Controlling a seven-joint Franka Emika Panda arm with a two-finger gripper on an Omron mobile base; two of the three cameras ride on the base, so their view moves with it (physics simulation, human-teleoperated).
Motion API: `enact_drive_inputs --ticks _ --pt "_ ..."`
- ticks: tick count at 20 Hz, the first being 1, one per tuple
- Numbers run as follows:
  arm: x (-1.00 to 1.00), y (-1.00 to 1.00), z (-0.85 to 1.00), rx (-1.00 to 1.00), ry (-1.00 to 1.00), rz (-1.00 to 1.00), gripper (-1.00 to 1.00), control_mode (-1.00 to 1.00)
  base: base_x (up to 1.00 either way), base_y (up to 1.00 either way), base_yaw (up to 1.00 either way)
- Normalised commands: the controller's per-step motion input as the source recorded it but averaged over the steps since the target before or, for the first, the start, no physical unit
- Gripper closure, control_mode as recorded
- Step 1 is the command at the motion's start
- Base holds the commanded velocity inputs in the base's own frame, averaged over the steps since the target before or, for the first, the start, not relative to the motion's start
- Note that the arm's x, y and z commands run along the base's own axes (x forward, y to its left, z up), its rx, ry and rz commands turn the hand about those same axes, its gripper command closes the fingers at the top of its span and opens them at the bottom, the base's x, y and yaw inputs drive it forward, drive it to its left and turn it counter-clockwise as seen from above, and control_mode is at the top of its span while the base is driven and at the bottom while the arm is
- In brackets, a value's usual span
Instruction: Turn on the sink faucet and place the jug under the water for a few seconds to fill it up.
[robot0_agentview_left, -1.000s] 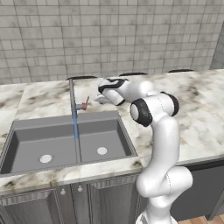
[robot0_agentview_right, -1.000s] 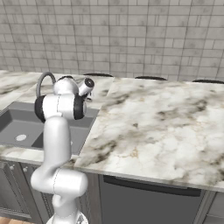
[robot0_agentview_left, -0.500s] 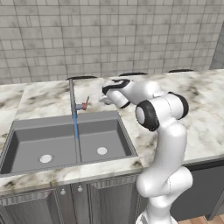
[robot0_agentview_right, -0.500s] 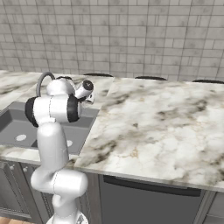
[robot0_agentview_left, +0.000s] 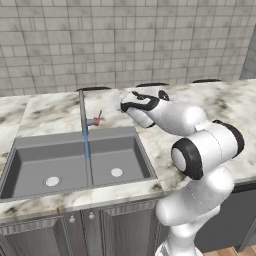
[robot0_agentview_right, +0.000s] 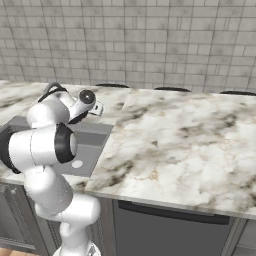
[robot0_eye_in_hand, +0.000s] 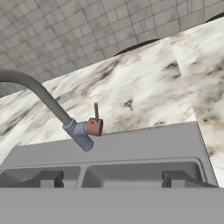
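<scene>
Water (robot0_agentview_left: 86, 145) ran from the faucet (robot0_agentview_left: 81, 107); the gripper (robot0_agentview_left: 121, 104), jaws apart and empty, hung right of its lever (robot0_eye_in_hand: 95, 124); jug unseen.

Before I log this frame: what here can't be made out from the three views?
- Gripper: left base view shows it end-on and small; hand view shows only its fingertips, so open or shut is unclear.
- Faucet: right base view, mostly hidden behind the arm.
- Sink: hand view, basins cut off by the bottom edge.
- Water: left base view, where it lands is too fine to tell.
</scene>
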Motion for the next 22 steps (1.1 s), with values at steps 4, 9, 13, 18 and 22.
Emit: enact_drive_inputs --ticks 4,9,13,18,22 --pt "-1.0 -0.16 1.0 0.0 0.0 -0.16 -1.0 -1.0 0.0 0.0 0.0" --pt "-1.0 -0.19 0.98 0.0 0.07 -0.14 -1.0 -1.0 0.0 0.0 0.0" --pt "-1.0 -0.12 0.82 0.0 0.26 -0.02 -1.0 -1.0 0.0 0.0 0.0" --pt "-1.0 -0.01 0.65 0.0 0.41 0.01 -1.0 -1.0 0.0 0.0 0.0" --pt "-0.98 0.0 0.06 -0.05 0.41 0.02 -1.0 -1.0 0.0 0.0 0.0"
